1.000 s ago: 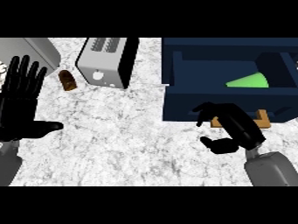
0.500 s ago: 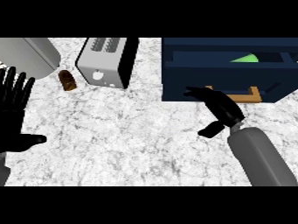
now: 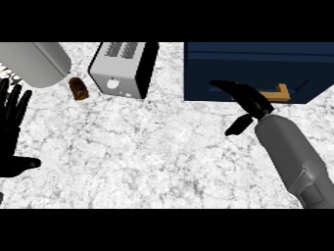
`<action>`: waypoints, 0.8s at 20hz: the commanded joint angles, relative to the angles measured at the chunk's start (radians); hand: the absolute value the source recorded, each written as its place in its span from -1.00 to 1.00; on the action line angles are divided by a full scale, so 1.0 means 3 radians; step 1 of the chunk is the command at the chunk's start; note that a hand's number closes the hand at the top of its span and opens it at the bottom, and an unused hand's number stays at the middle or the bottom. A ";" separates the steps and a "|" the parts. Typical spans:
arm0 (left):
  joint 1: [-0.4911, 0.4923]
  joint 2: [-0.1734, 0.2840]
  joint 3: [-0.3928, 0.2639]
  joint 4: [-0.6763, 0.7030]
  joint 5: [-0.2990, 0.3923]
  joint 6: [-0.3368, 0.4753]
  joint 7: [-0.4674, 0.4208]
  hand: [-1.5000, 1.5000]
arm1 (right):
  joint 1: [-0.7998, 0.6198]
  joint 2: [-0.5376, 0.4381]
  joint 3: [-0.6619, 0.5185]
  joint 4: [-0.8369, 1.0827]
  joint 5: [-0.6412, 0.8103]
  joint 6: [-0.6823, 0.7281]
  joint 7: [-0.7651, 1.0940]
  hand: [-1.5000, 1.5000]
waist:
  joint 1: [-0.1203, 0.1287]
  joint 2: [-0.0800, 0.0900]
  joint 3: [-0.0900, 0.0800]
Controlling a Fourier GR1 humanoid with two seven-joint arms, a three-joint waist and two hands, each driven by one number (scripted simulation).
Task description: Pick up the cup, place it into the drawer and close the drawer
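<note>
The dark blue drawer (image 3: pixel 263 68) at the upper right shows only its closed front and top, with a tan handle (image 3: pixel 281 93) near its lower edge. The cup is hidden from view. My right hand (image 3: pixel 243 98) lies with straight fingers against the drawer front, just left of the handle, thumb pointing down. My left hand (image 3: pixel 2 130) rests open at the left edge, fingers up.
A silver toaster (image 3: pixel 122 68) stands at the upper middle. A small brown object (image 3: pixel 78 88) lies beside it on the left. A grey cylinder-like appliance (image 3: pixel 28 61) sits in the upper left corner. The marble counter (image 3: pixel 140 152) spreads below.
The drawer has slid shut under my right hand's push, hiding the green cup that lay inside. My right arm has stretched forward. My left hand drifted slightly down.
</note>
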 commanded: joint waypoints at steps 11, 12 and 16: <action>-0.0220 -0.0160 -0.0077 0.0202 -0.0209 -0.0093 -0.0034 -1.00 | -0.0812 -0.0365 -0.0326 0.1107 -0.0020 0.0080 -0.0220 -1.00 | 0.0131 0.0119 0.0016; -0.0161 -0.0126 -0.0014 0.0263 -0.0200 -0.0163 -0.0095 -1.00 | -0.0793 -0.0413 -0.0320 0.1125 -0.0003 0.0049 -0.0253 -1.00 | 0.0139 0.0117 0.0014; -0.0215 -0.0113 0.0004 0.0300 -0.0179 -0.0220 -0.0073 -1.00 | -0.0898 -0.0532 -0.0349 0.1202 -0.0031 0.0180 -0.0288 -1.00 | 0.0170 0.0132 0.0014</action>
